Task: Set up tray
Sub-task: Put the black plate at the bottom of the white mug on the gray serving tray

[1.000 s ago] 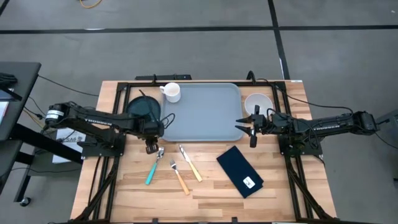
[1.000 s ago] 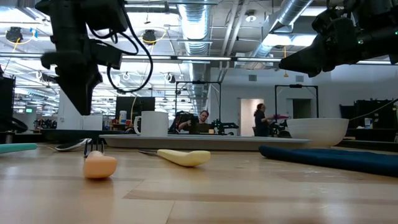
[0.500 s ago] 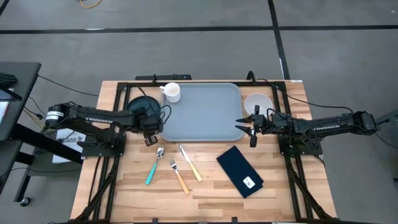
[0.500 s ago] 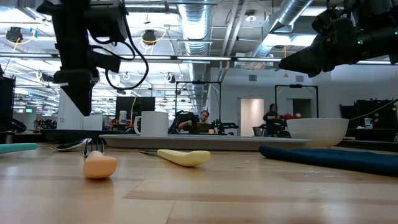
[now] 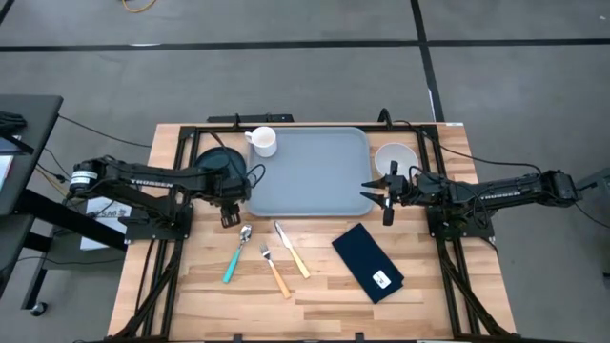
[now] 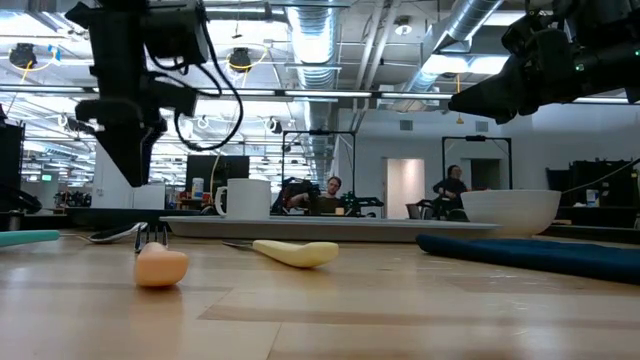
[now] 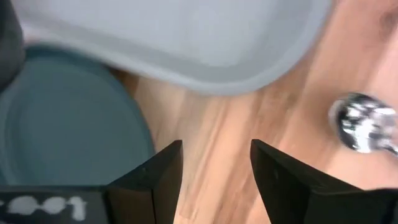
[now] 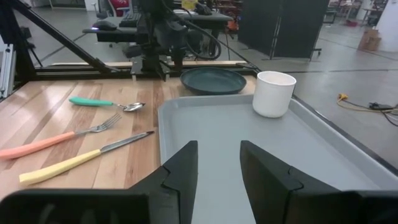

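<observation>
Tray [image 5: 310,171] sits upper centre of the counter [image 5: 315,276], long axis left-right, empty; mug [image 5: 263,141] at its upper-left corner. Left gripper [image 5: 229,214] jaws open, empty, just off the tray's lower-left corner beside dark plate [image 5: 219,164]. Right gripper [image 5: 376,191] jaws open, at the tray's right edge, nearer
</observation>
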